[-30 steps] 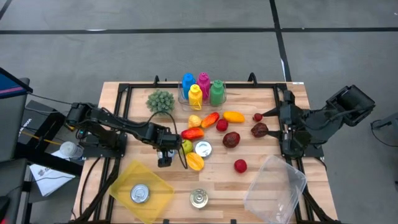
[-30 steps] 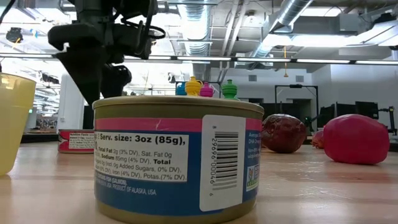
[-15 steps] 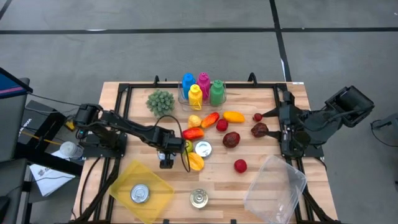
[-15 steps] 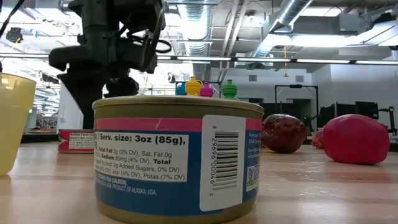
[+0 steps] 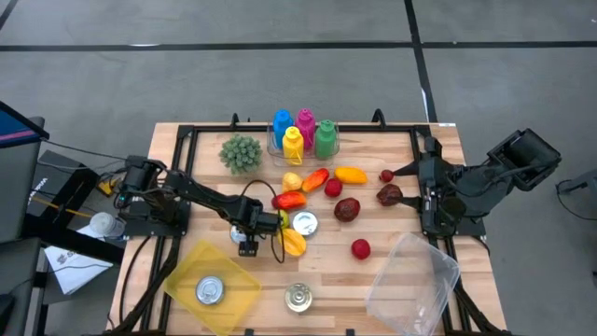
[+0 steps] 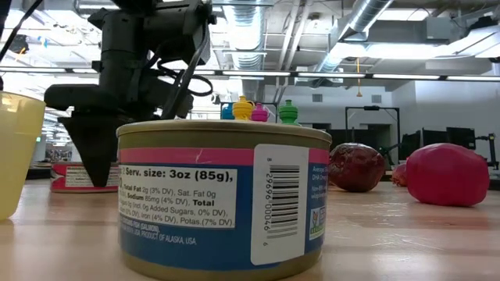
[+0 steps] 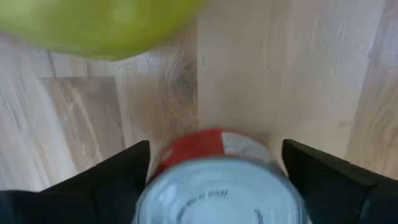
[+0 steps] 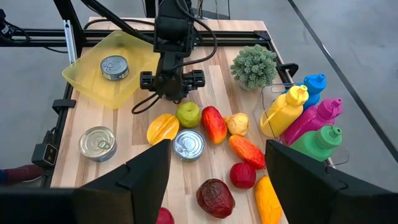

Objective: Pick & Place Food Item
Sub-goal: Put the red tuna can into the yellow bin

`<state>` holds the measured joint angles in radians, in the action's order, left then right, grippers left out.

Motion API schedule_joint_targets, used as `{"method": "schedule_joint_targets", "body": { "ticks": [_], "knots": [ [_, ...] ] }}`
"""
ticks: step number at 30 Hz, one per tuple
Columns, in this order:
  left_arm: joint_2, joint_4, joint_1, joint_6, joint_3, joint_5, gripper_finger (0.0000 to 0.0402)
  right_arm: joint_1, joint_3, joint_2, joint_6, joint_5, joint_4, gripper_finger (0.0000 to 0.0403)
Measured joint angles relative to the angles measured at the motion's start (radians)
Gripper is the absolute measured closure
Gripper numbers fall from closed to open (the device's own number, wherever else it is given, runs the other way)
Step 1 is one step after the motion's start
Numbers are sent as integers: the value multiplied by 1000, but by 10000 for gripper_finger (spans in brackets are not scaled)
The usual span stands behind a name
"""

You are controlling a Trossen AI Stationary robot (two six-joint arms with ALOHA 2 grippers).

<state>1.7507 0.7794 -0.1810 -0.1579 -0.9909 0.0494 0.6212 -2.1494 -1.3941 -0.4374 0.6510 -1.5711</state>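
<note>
Yellow tray [image 5: 191, 266]: a translucent yellow plastic tray is sitting at the lower left of the high view, with one round silver-topped tin [image 5: 209, 290] lying inside it.
Left gripper [image 5: 276, 222]: it is hanging left of centre in the high view, beside the green apple [image 5: 280, 219], fingers spread wide.
Left gripper contact: in the left wrist view a red-labelled can with a silver lid [image 7: 221, 186] is sitting between the two dark fingers [image 7: 106, 180], low in the frame; gaps are showing on both sides, so nothing is being gripped.
Red-labelled can, high view: it is lying left of centre, under the left gripper and just left of the apple.
Second loose can [image 5: 298, 298]: a silver-topped tin with a blue and pink label is standing at lower centre, filling the foreground of the low view [image 6: 223, 199].
Fruit cluster: red, orange and dark red pieces are lying scattered right of centre, near another can.
Bottles [image 5: 303, 133]: blue, pink, yellow and green plastic bottles are standing in a clear holder at upper centre.
Clear container [image 5: 410, 280]: a clear plastic tub is lying at lower right.
Right gripper [image 5: 412, 170]: it is waiting at the right edge of the table with its fingers parted, holding nothing.
</note>
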Motion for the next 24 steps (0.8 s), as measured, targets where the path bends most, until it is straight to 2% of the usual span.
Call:
{"method": "schedule_joint_targets", "body": {
  "ticks": [5, 13, 17, 24],
  "knots": [
    [8, 1, 0, -11, 6, 0, 118, 0, 0, 0, 0, 0, 0, 150],
    [-1, 11, 2, -21, 7, 7, 224, 0, 0, 0, 0, 0, 0, 150],
    [-79, 80, 20, -157, -4, 12, 254, 0, 0, 0, 0, 0, 0, 150],
    [-322, 295, 44, -526, 11, 84, 304, 0, 0, 0, 0, 0, 0, 150]
  ]
}}
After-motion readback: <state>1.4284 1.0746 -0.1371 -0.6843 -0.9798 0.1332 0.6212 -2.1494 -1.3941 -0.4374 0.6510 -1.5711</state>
